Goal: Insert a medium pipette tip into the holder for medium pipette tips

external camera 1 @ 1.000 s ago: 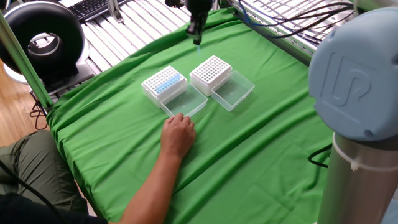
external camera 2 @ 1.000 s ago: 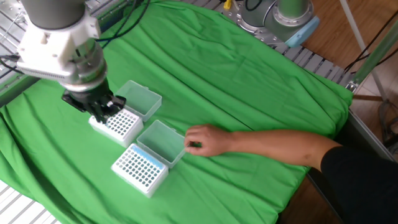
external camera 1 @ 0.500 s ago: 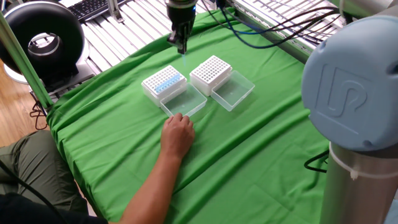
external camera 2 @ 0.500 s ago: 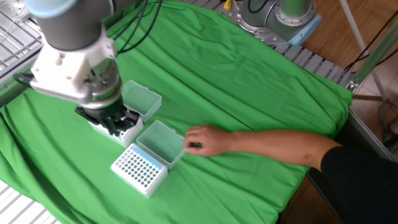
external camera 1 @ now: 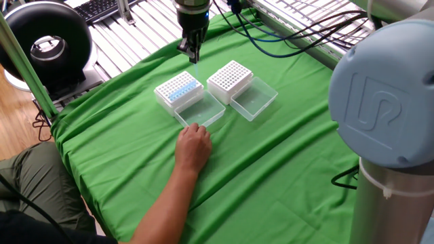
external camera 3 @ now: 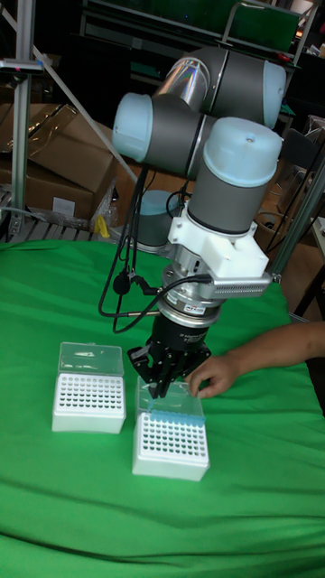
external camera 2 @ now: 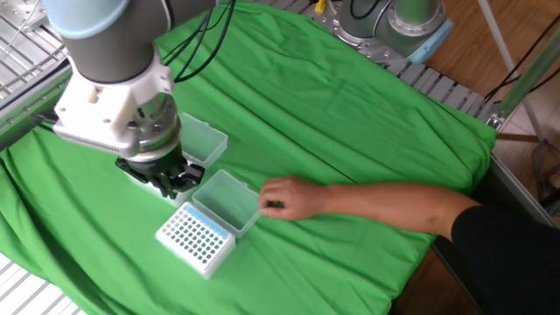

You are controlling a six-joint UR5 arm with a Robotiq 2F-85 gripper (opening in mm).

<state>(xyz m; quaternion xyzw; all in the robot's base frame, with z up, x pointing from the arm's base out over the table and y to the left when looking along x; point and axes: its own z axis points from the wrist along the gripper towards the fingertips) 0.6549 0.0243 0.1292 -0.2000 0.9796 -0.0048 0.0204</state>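
Note:
Two white hole-grid racks stand side by side on the green cloth, clear lids open. The holder for medium pipette tips (external camera 1: 179, 89) (external camera 2: 197, 238) (external camera 3: 170, 442) is the one with blue tips in some rows. My gripper (external camera 1: 192, 51) (external camera 2: 171, 182) (external camera 3: 161, 386) hangs just above its far edge, shut on a thin pale pipette tip (external camera 1: 196, 68) that points down. The other rack (external camera 1: 230, 76) (external camera 3: 88, 400) stands beside it; the gripper hides most of it in the other fixed view.
A person's hand (external camera 1: 194, 146) (external camera 2: 284, 197) (external camera 3: 212, 375) rests at the open lid (external camera 1: 202, 112) (external camera 2: 227, 199) of the holder, close to my gripper. The second lid (external camera 1: 254, 99) (external camera 2: 203, 140) lies flat beside it. Cables and metal slats run behind the cloth.
The gripper has travelled from behind the second rack across to above the blue-tipped holder, still carrying the tip. The racks and the person's hand have stayed put.

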